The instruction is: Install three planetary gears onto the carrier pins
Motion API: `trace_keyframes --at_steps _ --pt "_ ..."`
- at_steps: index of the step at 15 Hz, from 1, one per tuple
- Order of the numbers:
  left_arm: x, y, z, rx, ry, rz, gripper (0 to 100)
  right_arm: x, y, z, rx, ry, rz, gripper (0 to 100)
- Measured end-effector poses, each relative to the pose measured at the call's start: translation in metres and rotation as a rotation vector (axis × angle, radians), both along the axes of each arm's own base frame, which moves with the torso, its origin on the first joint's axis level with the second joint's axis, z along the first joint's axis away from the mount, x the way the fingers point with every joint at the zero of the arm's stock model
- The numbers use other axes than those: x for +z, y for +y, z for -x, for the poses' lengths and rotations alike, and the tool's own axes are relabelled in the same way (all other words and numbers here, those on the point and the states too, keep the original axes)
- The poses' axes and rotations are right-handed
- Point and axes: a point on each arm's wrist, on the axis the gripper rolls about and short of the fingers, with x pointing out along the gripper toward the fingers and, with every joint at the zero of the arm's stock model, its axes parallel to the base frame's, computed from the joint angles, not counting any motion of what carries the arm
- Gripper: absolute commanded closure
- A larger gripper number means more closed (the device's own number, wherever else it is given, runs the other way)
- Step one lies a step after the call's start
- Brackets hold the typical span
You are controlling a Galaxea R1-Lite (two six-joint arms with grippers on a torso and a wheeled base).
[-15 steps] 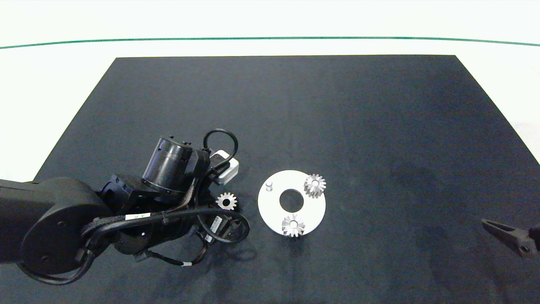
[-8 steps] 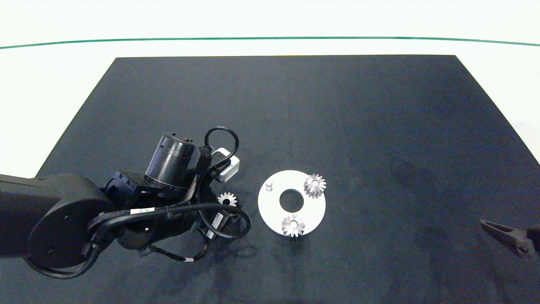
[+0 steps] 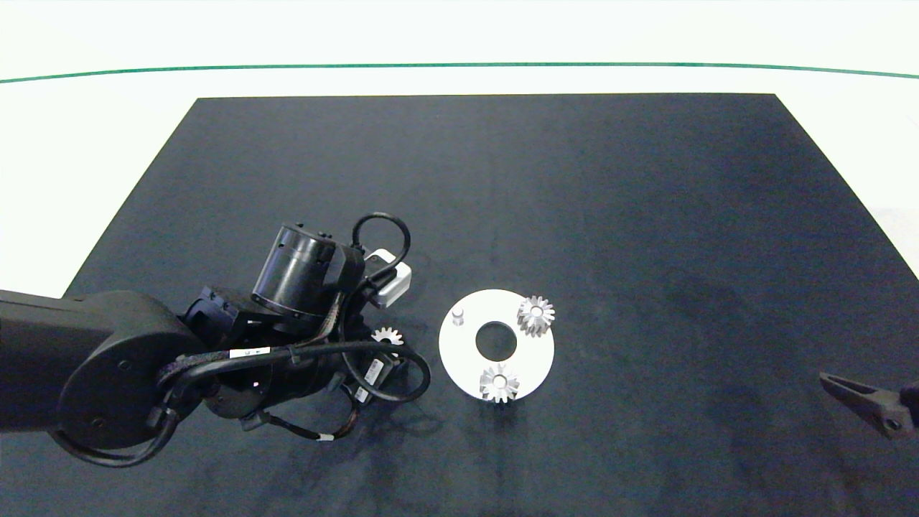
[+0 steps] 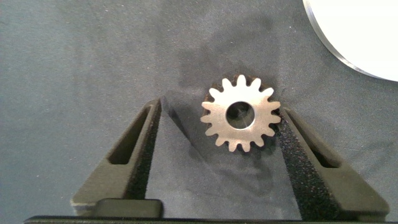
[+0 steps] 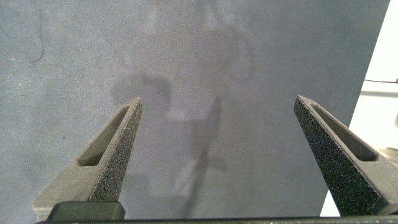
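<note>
Step in hand: third gear's pickup. Two planetary gears point(image 3: 535, 314) already seated on carrier pins; one pin point(image 3: 458, 316) seen bare on white disc point(image 3: 528, 359). Last gear point(image 4: 240, 114) lies flat on dark mat point(image 3: 502, 179) between spread fingers of left gripper point(image 4: 217, 118), touching one pad, nothing gripped. Next judged: fingers closed, gear lifted, bore centred over bare pin. Right gripper point(image 5: 217, 124) parked wide open, empty.

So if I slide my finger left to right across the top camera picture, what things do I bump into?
Left arm → loose gear → bare pin → near gear → far gear → right gripper.
</note>
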Motion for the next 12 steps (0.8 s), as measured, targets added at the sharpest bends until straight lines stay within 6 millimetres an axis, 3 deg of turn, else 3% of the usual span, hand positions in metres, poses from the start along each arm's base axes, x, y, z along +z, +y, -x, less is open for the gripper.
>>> trace_keyframes --at_steps 12 --pt "-0.002 -0.0007 -0.001 0.0 0.005 -0.004 59 0.0001 0.0 0.0001 0.0 -0.001 -0.001 0"
